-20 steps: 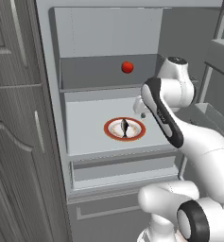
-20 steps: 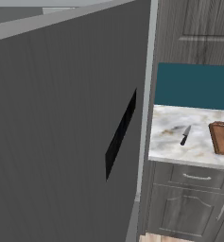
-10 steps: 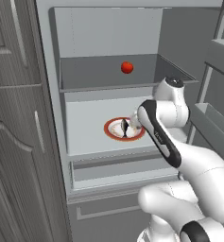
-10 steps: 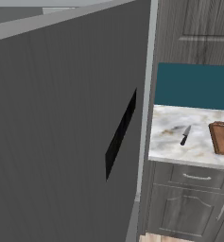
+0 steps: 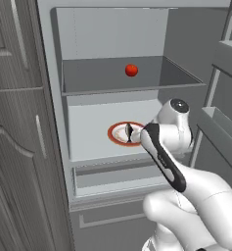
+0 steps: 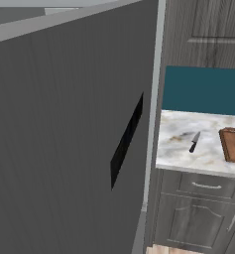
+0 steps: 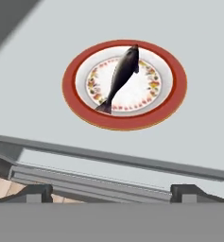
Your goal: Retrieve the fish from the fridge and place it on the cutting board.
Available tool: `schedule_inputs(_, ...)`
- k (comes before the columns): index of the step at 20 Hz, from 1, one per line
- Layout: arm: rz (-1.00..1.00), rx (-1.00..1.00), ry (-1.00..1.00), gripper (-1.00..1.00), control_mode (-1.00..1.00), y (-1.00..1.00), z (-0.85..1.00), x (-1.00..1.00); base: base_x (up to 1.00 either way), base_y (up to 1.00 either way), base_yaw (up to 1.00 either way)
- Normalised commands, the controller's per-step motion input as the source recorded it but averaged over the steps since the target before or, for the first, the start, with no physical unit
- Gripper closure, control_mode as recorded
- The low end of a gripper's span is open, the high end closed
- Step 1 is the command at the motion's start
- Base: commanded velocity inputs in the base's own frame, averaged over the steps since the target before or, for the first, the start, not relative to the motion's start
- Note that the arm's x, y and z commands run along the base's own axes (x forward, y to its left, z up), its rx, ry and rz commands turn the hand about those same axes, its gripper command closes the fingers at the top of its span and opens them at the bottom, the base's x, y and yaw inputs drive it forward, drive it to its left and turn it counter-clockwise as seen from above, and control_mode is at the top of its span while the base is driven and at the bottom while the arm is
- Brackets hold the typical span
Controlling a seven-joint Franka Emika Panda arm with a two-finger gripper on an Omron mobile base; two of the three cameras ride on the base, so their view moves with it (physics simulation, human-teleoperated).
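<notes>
Fish [image 7: 120, 78]: lies on the plate [image 7: 172, 94] on the fridge [image 5: 54, 117] shelf, ahead of the jaws and slightly right of their midline.
Axis: slanted, head far and right, tail near and left.
Jaws [image 7: 111, 191]: apart and empty, short of the shelf edge.
Board [image 6: 233, 145]: on the desk, well apart.
Next: likely advance, roll to span the body.
</notes>
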Motion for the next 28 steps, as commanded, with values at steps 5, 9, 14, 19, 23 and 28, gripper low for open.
schedule_inputs(5, 0.0, 0.0, 0.0, -1.0, -1.0, 0.1, -0.13, 0.14, 0.0, 0.0, 0.0)
schedule_inputs(9, 0.0, 0.0, 0.06, -1.0, -1.0, 0.11, 0.0, 0.24, 0.0, 0.0, 0.0)
schedule_inputs(14, 0.0, 0.0, 0.07, -1.0, -1.0, 0.04, 0.0, 0.4, 0.0, 0.0, 0.0)
schedule_inputs(19, -0.01, 0.0, 0.05, -1.0, -1.0, 0.0, 0.0, 0.47, 0.0, 0.0, 0.0)
schedule_inputs(23, -0.03, 0.0, 0.05, -1.0, -1.0, 0.04, -0.02, 0.48, 0.0, 0.0, 0.0)
schedule_inputs(28, -0.04, 0.0, 0.02, -1.0, -1.0, 0.03, -0.2, 0.42, 0.0, 0.0, 0.0)
